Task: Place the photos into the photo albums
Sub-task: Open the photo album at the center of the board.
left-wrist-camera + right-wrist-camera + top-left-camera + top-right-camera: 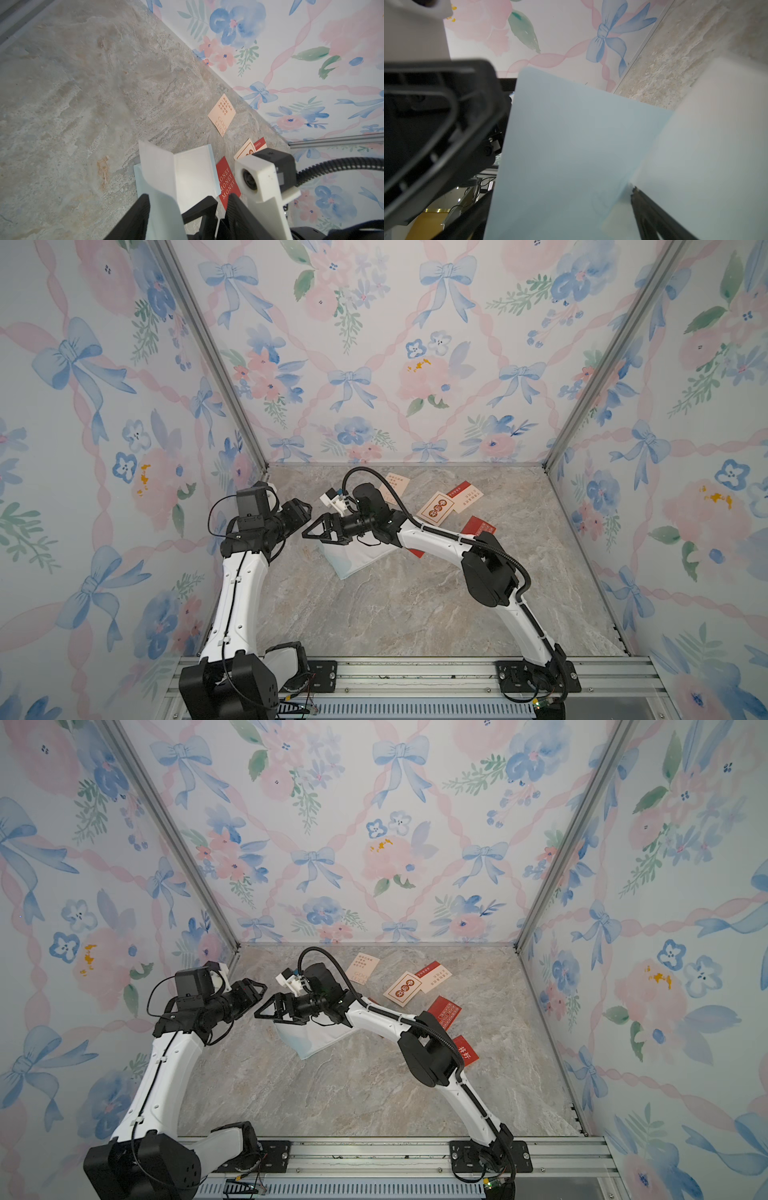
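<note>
The photo album lies open on the marble top, mostly under my right arm. Its pale blue cover stands lifted off the white pages. My left gripper is open, with the cover running between its fingers close to one of them. My right gripper is open wide around the same cover, tip to tip with the left gripper. Loose photos lie beyond: a cream "GOOD LUCK" card, a red "MONEY" card, a cream card with red circles and a red card.
Floral walls with aluminium posts close in the back and both sides. Another red card lies by my right arm's elbow. The right wrist camera housing sits close beside my left gripper. An aluminium rail runs along the front edge.
</note>
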`<action>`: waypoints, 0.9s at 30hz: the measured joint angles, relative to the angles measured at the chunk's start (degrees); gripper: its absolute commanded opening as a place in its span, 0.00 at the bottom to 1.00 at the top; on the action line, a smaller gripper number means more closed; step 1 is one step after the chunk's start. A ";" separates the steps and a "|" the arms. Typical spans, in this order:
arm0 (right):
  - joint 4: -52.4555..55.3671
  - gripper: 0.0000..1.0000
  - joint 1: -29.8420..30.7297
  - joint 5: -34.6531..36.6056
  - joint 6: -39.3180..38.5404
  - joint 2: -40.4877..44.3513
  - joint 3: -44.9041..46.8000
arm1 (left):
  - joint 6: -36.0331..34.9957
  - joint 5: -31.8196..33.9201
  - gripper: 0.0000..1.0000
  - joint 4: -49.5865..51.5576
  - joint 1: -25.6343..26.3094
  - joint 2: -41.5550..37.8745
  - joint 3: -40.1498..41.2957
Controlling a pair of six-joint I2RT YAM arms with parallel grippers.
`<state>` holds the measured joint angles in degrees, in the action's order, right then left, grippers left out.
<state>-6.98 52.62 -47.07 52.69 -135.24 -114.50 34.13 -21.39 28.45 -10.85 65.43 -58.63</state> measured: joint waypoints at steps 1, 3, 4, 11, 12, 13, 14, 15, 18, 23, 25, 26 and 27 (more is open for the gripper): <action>0.81 0.99 0.02 0.50 -0.74 0.00 -0.28 | -0.20 -0.17 0.48 -0.02 0.00 0.00 0.31; 2.19 1.00 0.04 1.29 -2.01 0.00 -0.96 | -0.83 -0.31 0.25 0.00 0.00 -0.02 1.16; 2.97 0.99 0.04 1.79 -2.78 0.00 -1.25 | -0.96 -0.42 0.21 -0.07 -0.02 -0.02 1.64; 6.19 0.99 -0.11 4.07 -5.64 0.00 -1.75 | -2.19 1.51 0.00 -1.38 -0.39 -1.49 4.00; 6.45 0.99 -0.24 4.26 -5.68 0.00 -1.75 | -2.40 2.29 0.00 -1.53 -0.50 -1.49 4.26; 6.67 0.99 -0.42 4.31 -5.84 0.00 -1.73 | -2.60 3.06 0.00 -1.57 -0.72 -1.49 4.50; 6.71 0.99 -0.66 4.39 -5.86 0.00 -1.62 | -2.89 3.93 0.00 -1.60 -0.90 -1.46 4.79; 6.49 0.99 -0.96 4.44 -5.84 0.13 -1.33 | -3.10 4.87 0.00 -1.55 -1.31 -1.46 5.05; 5.42 0.99 -2.05 4.37 -5.62 0.96 1.57 | -3.98 6.60 0.00 -1.60 -3.13 -0.42 5.64; 2.84 0.99 -5.31 4.28 -4.96 2.78 9.75 | -5.05 9.62 0.00 -1.86 -5.64 3.13 7.26; 1.86 0.99 -7.21 4.48 -4.76 3.48 12.52 | -5.46 11.08 0.00 -2.51 -5.84 4.35 7.82; 1.22 0.99 -8.31 4.61 -4.72 3.82 13.86 | -5.62 11.76 0.00 -2.97 -5.88 4.74 8.20; 0.72 0.99 -9.27 4.70 -4.70 4.09 14.86 | -5.66 12.41 0.00 -3.37 -6.03 5.07 8.59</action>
<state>-6.26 43.35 -42.37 47.99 -131.15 -99.63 28.47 -8.97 25.08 -16.88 70.50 -50.04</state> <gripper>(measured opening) 0.990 0.046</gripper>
